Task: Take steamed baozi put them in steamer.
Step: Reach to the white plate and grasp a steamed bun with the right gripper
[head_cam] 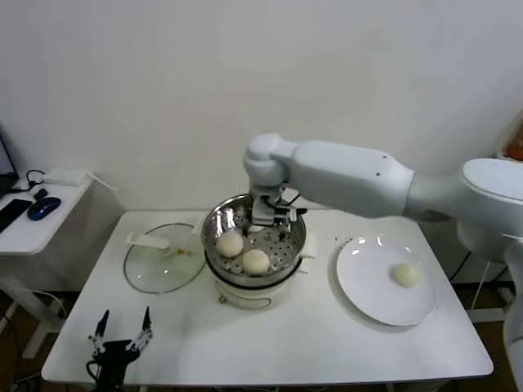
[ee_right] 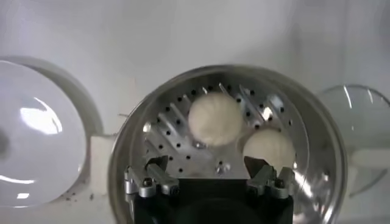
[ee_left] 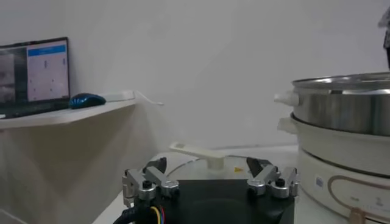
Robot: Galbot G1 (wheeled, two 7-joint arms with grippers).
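Note:
The steel steamer basket (head_cam: pixel 214 225) sits on its white pot base at the table's middle. Two cream-white baozi (head_cam: pixel 230 243) (head_cam: pixel 256 261) lie inside it; the right wrist view also shows them (ee_right: pixel 214 118) (ee_right: pixel 269 148) on the perforated bottom. One more baozi (head_cam: pixel 406 274) lies on the white plate (head_cam: pixel 368 286) to the right. My right gripper (head_cam: pixel 274 216) hangs over the far side of the basket, open and empty (ee_right: pixel 207 165). My left gripper (head_cam: pixel 122 331) is open and parked at the table's front left corner.
The glass lid (head_cam: pixel 163 260) with a white handle lies flat left of the steamer, and also shows in the left wrist view (ee_left: pixel 204 157). A low side table (head_cam: pixel 33 224) with a blue mouse stands off to the left.

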